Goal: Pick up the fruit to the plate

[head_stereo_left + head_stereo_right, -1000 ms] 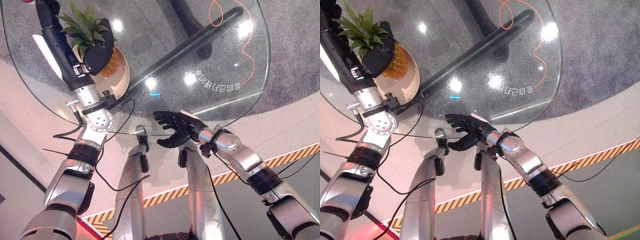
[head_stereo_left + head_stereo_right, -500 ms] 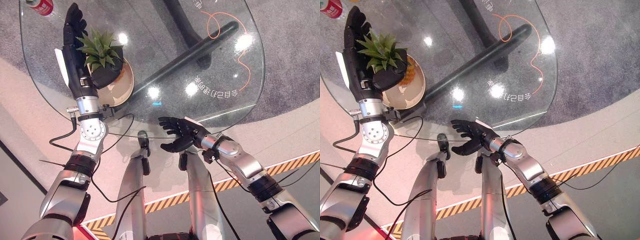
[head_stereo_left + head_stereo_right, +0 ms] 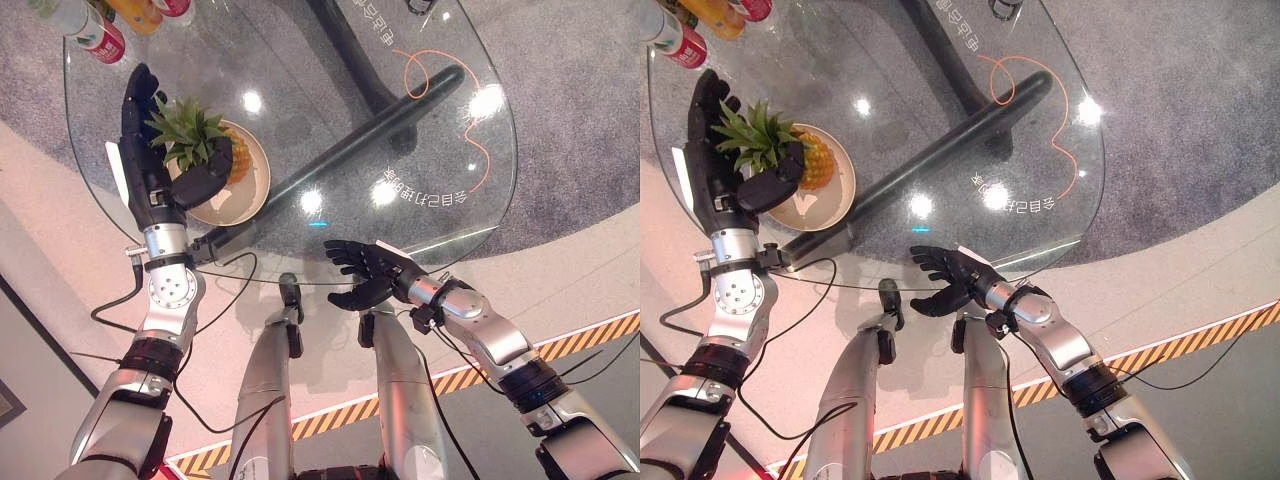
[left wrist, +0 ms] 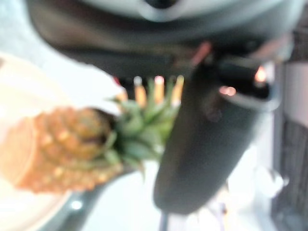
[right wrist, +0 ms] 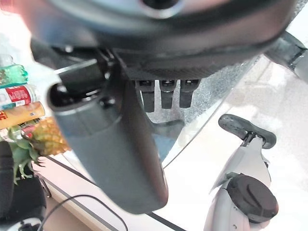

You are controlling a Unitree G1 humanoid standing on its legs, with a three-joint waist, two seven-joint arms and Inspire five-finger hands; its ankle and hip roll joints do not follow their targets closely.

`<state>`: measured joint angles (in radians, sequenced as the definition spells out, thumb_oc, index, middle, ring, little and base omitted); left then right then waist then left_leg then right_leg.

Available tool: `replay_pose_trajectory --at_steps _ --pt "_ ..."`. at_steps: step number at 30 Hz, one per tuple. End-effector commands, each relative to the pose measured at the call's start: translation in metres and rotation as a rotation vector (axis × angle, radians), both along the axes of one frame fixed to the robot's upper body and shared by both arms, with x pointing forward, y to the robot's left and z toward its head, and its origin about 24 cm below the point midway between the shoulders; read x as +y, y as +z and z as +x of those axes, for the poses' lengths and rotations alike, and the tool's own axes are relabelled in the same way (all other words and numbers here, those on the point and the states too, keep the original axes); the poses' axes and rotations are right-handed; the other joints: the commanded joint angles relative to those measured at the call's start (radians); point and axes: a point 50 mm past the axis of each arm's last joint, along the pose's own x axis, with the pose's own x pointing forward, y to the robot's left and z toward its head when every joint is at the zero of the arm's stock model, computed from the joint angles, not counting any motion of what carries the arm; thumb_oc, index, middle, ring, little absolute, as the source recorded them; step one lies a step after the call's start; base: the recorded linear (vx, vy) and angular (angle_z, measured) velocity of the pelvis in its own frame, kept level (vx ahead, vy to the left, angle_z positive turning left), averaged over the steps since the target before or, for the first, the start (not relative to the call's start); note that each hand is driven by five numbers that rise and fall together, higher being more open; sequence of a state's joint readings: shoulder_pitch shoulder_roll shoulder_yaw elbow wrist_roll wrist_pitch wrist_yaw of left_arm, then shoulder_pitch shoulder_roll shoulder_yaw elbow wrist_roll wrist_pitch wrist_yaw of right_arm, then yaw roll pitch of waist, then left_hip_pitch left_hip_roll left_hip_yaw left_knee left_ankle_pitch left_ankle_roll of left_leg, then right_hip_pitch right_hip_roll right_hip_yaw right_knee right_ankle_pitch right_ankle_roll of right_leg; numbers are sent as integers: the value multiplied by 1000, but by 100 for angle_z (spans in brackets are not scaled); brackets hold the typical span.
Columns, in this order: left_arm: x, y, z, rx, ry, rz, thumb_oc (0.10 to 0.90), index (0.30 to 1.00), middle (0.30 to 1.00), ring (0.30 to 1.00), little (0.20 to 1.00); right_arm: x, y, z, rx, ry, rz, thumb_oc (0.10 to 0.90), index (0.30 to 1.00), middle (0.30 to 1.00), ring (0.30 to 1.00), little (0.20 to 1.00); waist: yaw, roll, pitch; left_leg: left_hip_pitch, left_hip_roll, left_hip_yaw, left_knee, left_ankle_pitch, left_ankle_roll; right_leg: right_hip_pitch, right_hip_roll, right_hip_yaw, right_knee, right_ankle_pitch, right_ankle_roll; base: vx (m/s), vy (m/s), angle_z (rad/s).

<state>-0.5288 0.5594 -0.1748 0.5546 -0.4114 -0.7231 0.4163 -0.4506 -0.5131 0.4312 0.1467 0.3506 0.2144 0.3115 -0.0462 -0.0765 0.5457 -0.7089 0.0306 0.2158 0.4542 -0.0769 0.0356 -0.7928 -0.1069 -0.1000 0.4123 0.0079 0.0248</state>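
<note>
A small pineapple (image 3: 235,160) with a green crown (image 3: 183,128) lies on its side on the tan plate (image 3: 238,205) at the left of the round glass table (image 3: 400,120). My left hand (image 3: 143,150) stands just beside it, open, fingers (image 3: 138,92) straight behind the crown and the thumb (image 3: 203,180) resting by the crown's base. The left wrist view has the pineapple (image 4: 57,149) next to the thumb (image 4: 207,139). At the table's near edge my right hand (image 3: 365,275) hovers open and holds nothing; its straight fingers (image 5: 166,94) show in the right wrist view.
Several bottles and cans (image 3: 100,40) stand at the table's far left rim, just beyond the plate. Under the glass runs the black table base (image 3: 340,150), and an orange line is printed on the glass. Striped tape (image 3: 600,330) marks the floor at right.
My left hand has shifted a little, still open beside the pineapple, and the pineapple still rests on the plate. The camera has shifted; the right hand barely moved.
</note>
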Motion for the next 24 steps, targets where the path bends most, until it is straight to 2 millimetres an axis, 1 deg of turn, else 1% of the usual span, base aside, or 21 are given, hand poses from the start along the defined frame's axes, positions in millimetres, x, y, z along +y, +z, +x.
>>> replay_pose_trajectory --at_steps 1,9,15,24 --pt "0 40 -11 -240 -43 -46 800 900 900 900 900 7 24 -16 -135 112 66 800 900 900 900 900 23 72 -26 67 -65 -8 -78 16 11 64 15 -96 35 -11 41 3 -49 0" --pt "6 31 -12 -184 -76 -60 800 900 900 900 900 3 21 -17 -120 103 67 800 900 900 900 900 27 71 -26 97 -61 -10 -80 20 3 101 12 -106 30 -25 30 9 -34 1" --pt "5 24 -13 -140 -113 -54 800 900 900 900 900 1 18 -20 -113 102 66 800 900 900 900 900 27 72 -26 109 -57 -10 -84 25 0 121 14 -110 24 -32 25 1 -11 0" --pt "9 6 -18 -59 -159 -82 800 900 900 900 900 -4 12 -25 -102 105 72 800 900 900 900 900 30 74 -26 137 -53 -11 -79 26 -5 161 15 -119 23 -46 18 2 -22 -1"
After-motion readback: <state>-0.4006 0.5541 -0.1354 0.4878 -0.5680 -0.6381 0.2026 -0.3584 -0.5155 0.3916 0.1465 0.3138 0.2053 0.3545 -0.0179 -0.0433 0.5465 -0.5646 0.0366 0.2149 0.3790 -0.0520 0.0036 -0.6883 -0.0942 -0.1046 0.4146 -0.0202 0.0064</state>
